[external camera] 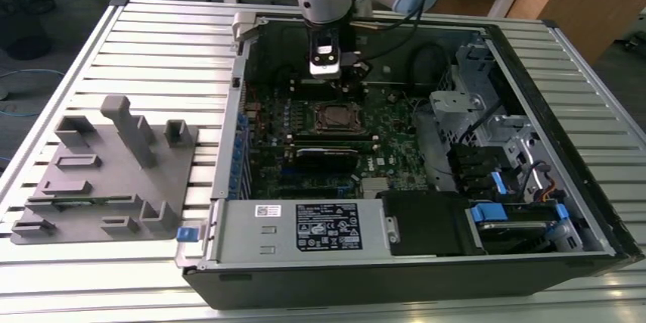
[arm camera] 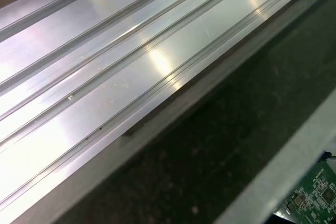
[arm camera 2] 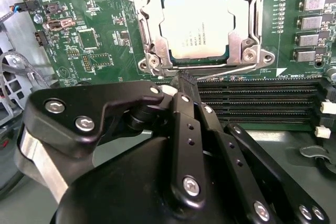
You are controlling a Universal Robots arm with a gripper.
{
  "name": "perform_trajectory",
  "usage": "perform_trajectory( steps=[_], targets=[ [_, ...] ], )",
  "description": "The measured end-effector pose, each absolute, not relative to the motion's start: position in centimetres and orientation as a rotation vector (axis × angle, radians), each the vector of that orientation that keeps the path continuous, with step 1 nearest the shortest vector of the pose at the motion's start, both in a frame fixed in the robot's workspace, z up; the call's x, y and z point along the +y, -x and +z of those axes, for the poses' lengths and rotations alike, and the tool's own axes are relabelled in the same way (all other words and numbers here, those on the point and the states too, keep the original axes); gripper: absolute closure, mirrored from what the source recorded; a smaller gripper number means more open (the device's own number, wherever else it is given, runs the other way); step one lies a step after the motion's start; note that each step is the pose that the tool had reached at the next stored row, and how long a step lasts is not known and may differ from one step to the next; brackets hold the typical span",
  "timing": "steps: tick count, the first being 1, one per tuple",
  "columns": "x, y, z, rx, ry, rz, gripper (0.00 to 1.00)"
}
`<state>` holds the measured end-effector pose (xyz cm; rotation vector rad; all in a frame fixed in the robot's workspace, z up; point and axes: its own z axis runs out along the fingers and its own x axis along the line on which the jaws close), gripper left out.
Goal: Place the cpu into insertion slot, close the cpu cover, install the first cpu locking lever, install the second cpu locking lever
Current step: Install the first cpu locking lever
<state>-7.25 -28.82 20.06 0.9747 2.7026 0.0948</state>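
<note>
Gripper: the gripper [external camera: 328, 73] hung inside the open computer case [external camera: 404, 281], in the upper middle of the exterior frame. In the second wrist view its two black fingers [arm camera 2: 181, 114] were pressed together to one tip, and I saw nothing pinched between them.
Cpu: the cpu [arm camera 2: 195, 24] lay flat in the insertion slot [external camera: 333, 116], silver-grey top upward, not in the gripper.
Cpu cover: the cpu cover [arm camera 2: 153, 35] seemed to lie down around the chip as a silvery frame. I judged it closed, but I was not fully sure.
Key relation: in the exterior view the slot was directly below the gripper in the frame, and near it. In the second wrist view the tip stood just beside the rim of the slot, on the side facing the long black memory slots [arm camera 2: 262, 103], apart from the chip itself.
Lever: a thin silvery rod [arm camera 2: 220, 66] ran along that same rim, its long axis across the direction of the fingers. I took it for a locking lever, and I could not tell if the tip touched it.
Surroundings: a grey fixture tray [external camera: 101, 172] sat at the left of the exterior frame on the slatted metal table [external camera: 151, 43], well apart.
</note>
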Motion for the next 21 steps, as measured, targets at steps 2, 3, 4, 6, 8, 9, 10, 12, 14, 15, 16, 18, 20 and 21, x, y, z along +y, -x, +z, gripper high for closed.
perform_trajectory(
  steps=[2,3,4,6,8,9,10,12,14,15,16,18,20,21],
  targets=[
    [-28.76,7.27,20.07,2.7,-0.982,0.094,0.89],
    [-28.74,7.28,20.08,2.698,-0.985,0.093,0.89],
    [-28.7,7.28,20.08,2.697,-0.988,0.093,0.89],
    [-28.63,7.29,20.08,2.695,-0.993,0.093,0.89],
    [-28.54,7.29,20.07,2.692,-0.997,0.093,0.89],
    [-28.52,7.3,20.07,2.691,-0.999,0.093,0.89],
    [-28.5,7.31,20.08,2.691,-1.001,0.093,0.89],
    [-28.5,7.31,20.08,2.69,-1.004,0.093,0.89],
    [-28.49,7.31,20.07,2.689,-1.006,0.093,0.89],
    [-28.49,7.31,20.08,2.689,-1.007,0.093,0.89],
    [-28.49,7.31,20.08,2.688,-1.008,0.093,0.89],
    [-28.49,7.31,20.08,2.687,-1.01,0.093,0.89],
    [-28.5,7.31,20.09,2.686,-1.012,0.092,0.89],
    [-28.5,7.31,20.09,2.686,-1.013,0.092,0.89]
  ],
)
